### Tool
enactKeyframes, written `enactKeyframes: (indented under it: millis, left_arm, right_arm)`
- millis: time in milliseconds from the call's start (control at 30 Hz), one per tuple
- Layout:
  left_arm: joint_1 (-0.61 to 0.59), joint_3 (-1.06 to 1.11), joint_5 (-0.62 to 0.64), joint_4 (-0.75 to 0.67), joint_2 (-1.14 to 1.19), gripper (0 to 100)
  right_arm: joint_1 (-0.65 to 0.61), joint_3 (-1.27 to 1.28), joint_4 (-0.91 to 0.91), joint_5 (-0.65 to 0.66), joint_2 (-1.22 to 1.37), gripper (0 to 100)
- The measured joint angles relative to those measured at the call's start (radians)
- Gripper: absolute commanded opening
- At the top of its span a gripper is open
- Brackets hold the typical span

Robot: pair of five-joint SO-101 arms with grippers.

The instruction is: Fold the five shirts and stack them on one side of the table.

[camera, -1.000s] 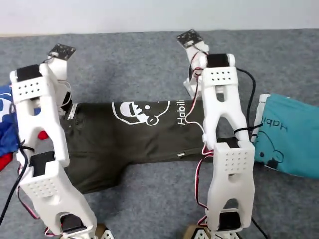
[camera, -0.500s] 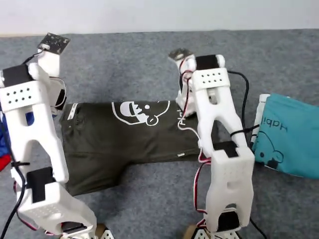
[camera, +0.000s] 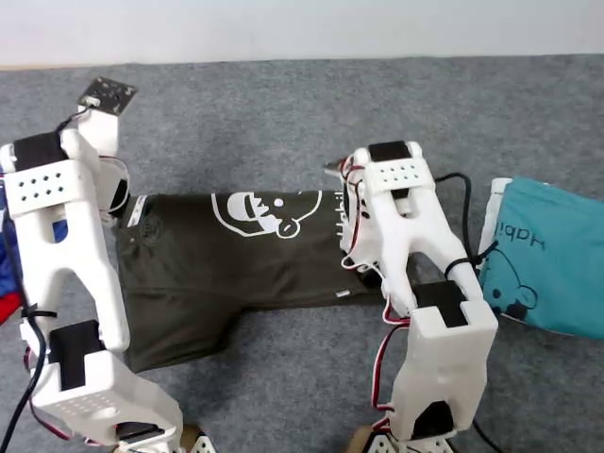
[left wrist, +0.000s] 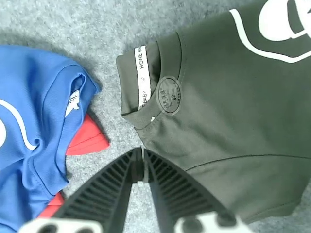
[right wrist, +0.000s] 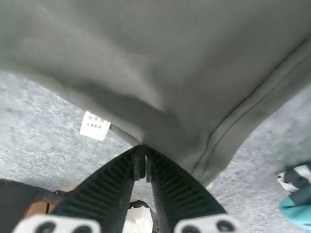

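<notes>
At mid-table the olive shirt (camera: 236, 255) is laid flat, collar twd the left arm. The left gripper (left wrist: 143, 156) is pressed together w/ nothing in it, just off the collar edge, between the olive shirt and a blue shirt (left wrist: 34, 107) lying over a red shirt (left wrist: 90, 141). The right gripper (right wrist: 141, 149) is shut with nothing in it at the olive shirt's hem edge, near a white tag (right wrist: 95, 126). A teal shirt (camera: 552, 260) is folded flat at the right edge. Bare grey table (camera: 283, 104) lies open along the far side.

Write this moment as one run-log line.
left tool shut beside olive shirt collar | right tool shut at its hem
</notes>
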Motion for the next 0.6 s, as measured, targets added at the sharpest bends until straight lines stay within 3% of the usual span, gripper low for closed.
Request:
enactKeyframes:
  millis: [300,600]
  left_arm:
    - [0.000,0.003,0.000,0.000,0.000,0]
    - [0.000,0.023,0.000,-0.002,-0.002,0]
  right_arm:
    - [0.109,0.064,-0.063,0.031,0.100,0.9]
    - [0.087,0.009,0.011,0.049,0.000,0.9]
